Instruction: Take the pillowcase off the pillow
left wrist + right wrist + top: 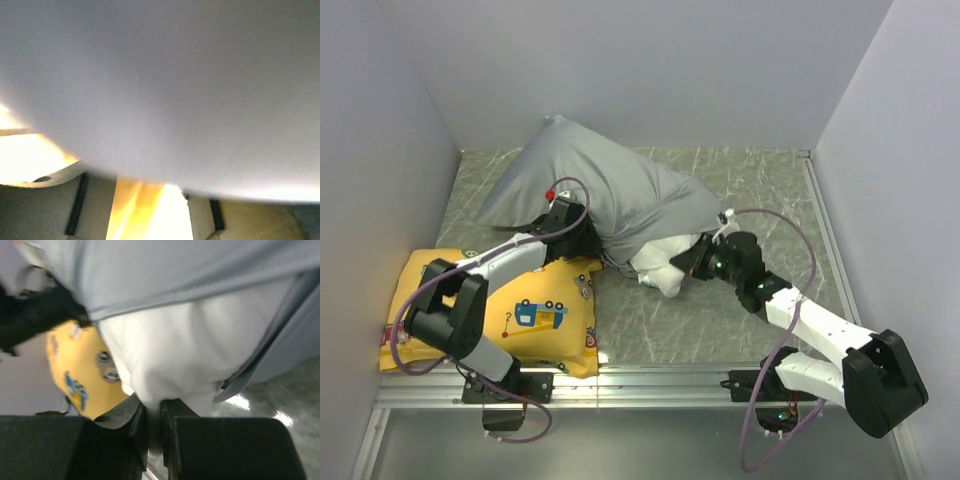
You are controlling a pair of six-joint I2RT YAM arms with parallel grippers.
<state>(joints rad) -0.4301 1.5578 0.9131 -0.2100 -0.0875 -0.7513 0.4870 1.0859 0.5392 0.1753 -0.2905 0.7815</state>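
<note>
The silver-grey pillowcase [600, 185] lies in a heap at the back middle of the table, still over most of the pillow. A white end of the pillow [665, 265] bulges out of the case's open edge toward the front. My right gripper [692, 262] is shut on a fold of that white end, which the right wrist view shows pinched between the jaws [154, 427] under the grey hem [260, 365]. My left gripper [584, 238] sits at the case's left front edge. In the left wrist view its fingers [75, 210] stand apart, with grey cloth [165, 85] above them and nothing between.
A yellow cartoon-vehicle cushion [520, 310] lies at the front left under the left arm, its edge touching the grey cloth; it also appears in the right wrist view [75, 370]. White walls close in the left, back and right sides. The marbled tabletop [760, 190] shows at right.
</note>
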